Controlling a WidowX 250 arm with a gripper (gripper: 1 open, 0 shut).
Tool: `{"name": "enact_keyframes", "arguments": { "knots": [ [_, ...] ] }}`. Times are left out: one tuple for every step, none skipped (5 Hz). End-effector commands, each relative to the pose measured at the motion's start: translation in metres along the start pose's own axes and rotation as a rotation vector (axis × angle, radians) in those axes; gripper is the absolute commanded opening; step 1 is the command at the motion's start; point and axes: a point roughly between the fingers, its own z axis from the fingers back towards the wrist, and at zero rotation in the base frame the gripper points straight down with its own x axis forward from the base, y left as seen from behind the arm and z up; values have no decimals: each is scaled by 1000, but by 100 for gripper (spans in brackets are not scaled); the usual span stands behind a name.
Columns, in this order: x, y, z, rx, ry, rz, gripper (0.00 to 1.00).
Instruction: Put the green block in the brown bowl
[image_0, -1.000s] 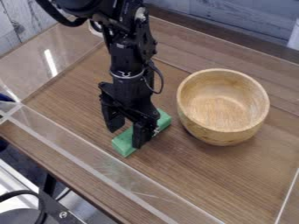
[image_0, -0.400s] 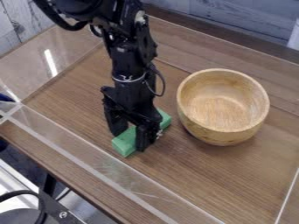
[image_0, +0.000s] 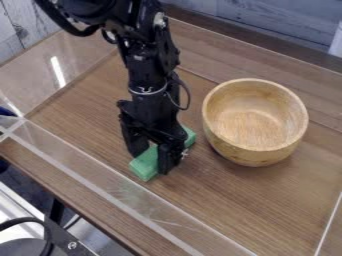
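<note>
The black arm reached down from the upper left of the view over the wooden table (image_0: 254, 199); its gripper (image_0: 154, 148) pointed downward at the green block (image_0: 144, 171), with the jaws spread wide apart, one finger to either side of the block's middle; whether either finger touched the block could not be told from this view. The green block lay on the table to the left of the brown bowl (image_0: 254, 122) as the picture showed it, slantwise, one end toward the bottom left and the other toward the bowl; the gripper hid much of its middle. The brown bowl stood upright near the block, its round mouth facing up and its smooth hollow bare; the block was outside it, a narrow strip of table between them; a dark cable (image_0: 24, 222) curved at the bottom left corner of the view.
</note>
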Motion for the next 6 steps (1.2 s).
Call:
{"name": "enact_keyframes", "arguments": {
  "knots": [
    [5,2,11,2,-51,3,100],
    [4,2,12,-4,-55,6,100],
    [4,2,13,-9,-61,10,100],
    [5,2,11,-12,-61,14,0],
    [5,1,13,-15,-56,17,0],
    [5,0,19,-19,-56,22,0]
  ]
}}
